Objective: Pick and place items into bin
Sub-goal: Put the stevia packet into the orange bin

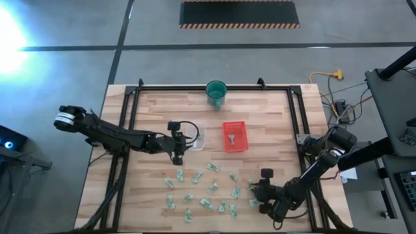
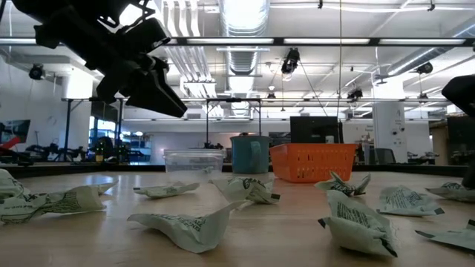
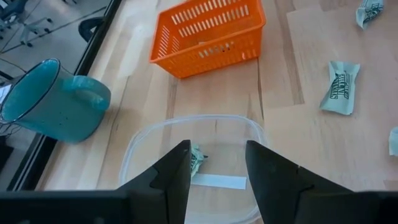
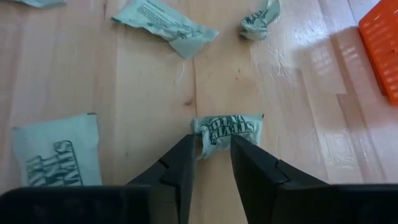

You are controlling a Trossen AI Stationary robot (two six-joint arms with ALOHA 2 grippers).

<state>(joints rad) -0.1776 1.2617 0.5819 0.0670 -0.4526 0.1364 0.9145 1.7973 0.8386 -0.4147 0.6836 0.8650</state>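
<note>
— Right wrist view: what is your right gripper point(image 4: 211, 163) doing?
— I'm pinching one crinkled pale-green packet point(image 4: 225, 132) on the wooden worktop point(image 4: 149, 87), near its right edge.
— And the left gripper point(image 3: 217, 171)?
— I'm hovering, fingers spread, above the clear plastic bin point(image 3: 140, 152) holding one packet.

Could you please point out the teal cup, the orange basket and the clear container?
teal cup point(image 3: 53, 102): left wrist view, side wall.
orange basket point(image 3: 208, 31): left wrist view, slatted side.
clear container point(image 3: 134, 149): left wrist view, rim.
</note>
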